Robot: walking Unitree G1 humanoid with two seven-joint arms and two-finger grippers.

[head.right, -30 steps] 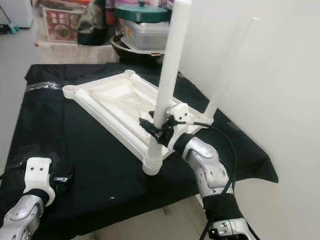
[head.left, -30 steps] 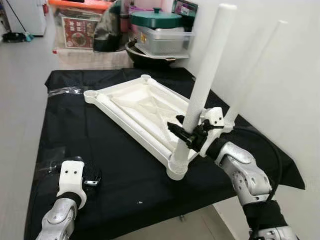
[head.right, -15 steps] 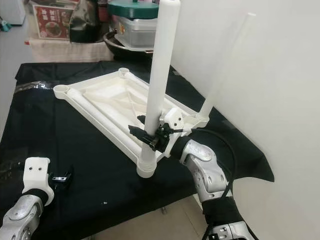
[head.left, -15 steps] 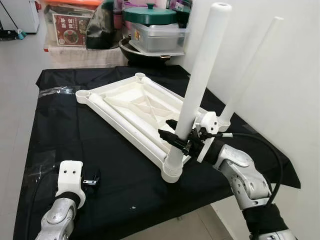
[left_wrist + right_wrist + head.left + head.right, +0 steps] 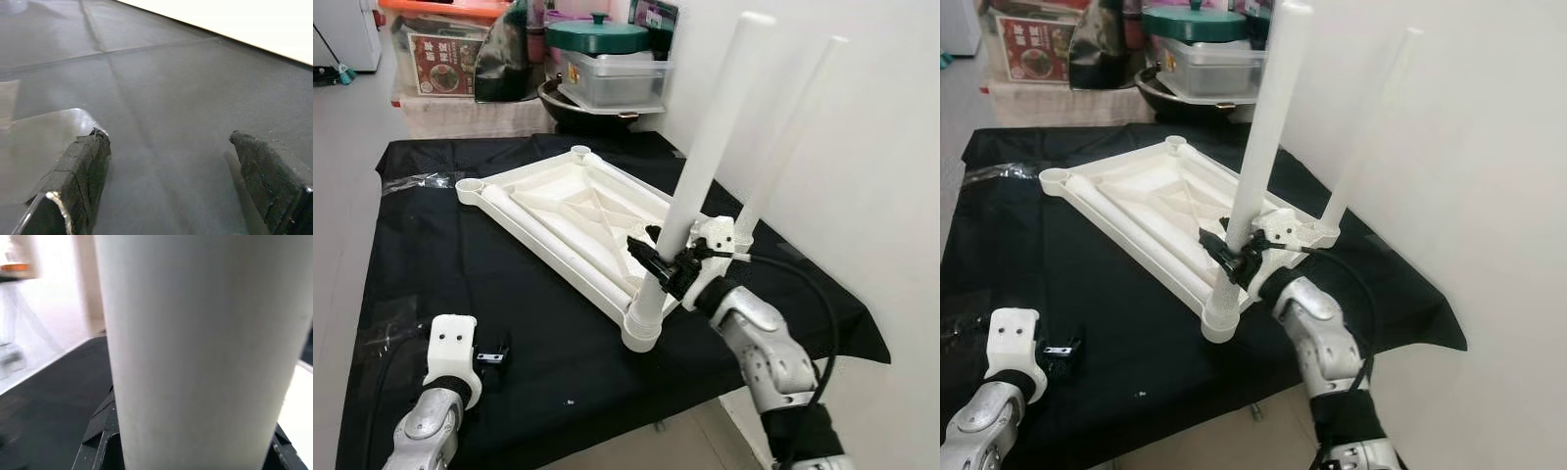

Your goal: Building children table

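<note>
In the left eye view, the right gripper clamps the near white table leg, standing tilted in a corner socket of the upturned white tabletop on the black cloth. In the left wrist view, the left gripper hovers over the cloth, fingers spread apart and empty. In the right wrist view, the leg sits between the black fingers.

— Where does the tabletop lie?
— On the cloth, legs up: one leg at its near corner, another leg right.
— And behind?
— Bins on the far side.
</note>
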